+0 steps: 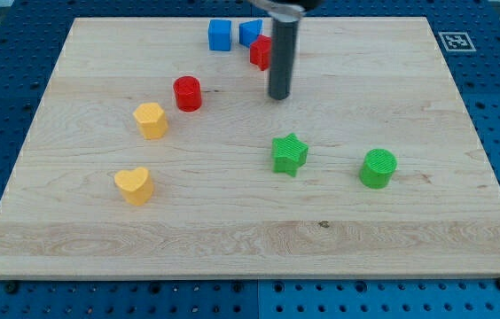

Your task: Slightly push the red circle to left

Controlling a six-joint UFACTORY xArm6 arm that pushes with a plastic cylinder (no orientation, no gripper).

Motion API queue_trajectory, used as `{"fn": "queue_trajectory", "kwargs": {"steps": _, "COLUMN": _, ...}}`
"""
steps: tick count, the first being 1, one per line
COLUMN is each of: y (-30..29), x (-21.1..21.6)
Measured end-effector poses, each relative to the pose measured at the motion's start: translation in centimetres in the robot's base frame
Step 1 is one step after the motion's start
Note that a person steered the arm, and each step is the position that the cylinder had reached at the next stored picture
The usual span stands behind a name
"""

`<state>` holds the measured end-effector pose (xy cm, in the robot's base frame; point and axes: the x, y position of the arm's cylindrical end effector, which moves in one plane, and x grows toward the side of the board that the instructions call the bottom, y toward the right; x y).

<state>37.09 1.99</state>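
The red circle (187,93) stands on the wooden board (232,230), left of centre in the view's upper half. My tip (279,97) rests on the board well to the right of the red circle, about level with it and apart from it. The rod rises from the tip toward the view's top and partly hides a second red block (259,53), whose shape I cannot make out.
Two blue blocks (220,35) (250,32) sit near the view's top. A yellow block (151,120) lies just below-left of the red circle, a yellow heart (133,186) lower left. A green star (289,154) and a green circle (378,168) lie to the right.
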Motion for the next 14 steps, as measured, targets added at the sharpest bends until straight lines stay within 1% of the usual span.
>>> {"fn": "queue_trajectory", "kwargs": {"steps": 2, "y": -0.9, "x": 0.0}}
{"fn": "queue_trajectory", "kwargs": {"steps": 3, "y": -3.1, "x": 1.6}}
{"fn": "queue_trajectory", "kwargs": {"steps": 5, "y": -3.7, "x": 2.0}}
{"fn": "queue_trajectory", "kwargs": {"steps": 6, "y": -7.8, "x": 2.4}}
{"fn": "queue_trajectory", "kwargs": {"steps": 7, "y": -8.9, "x": 2.4}}
{"fn": "queue_trajectory", "kwargs": {"steps": 8, "y": -9.2, "x": 4.1}}
{"fn": "queue_trajectory", "kwargs": {"steps": 9, "y": -12.7, "x": 4.1}}
{"fn": "queue_trajectory", "kwargs": {"steps": 12, "y": -14.4, "x": 4.1}}
{"fn": "queue_trajectory", "kwargs": {"steps": 14, "y": -14.4, "x": 1.6}}
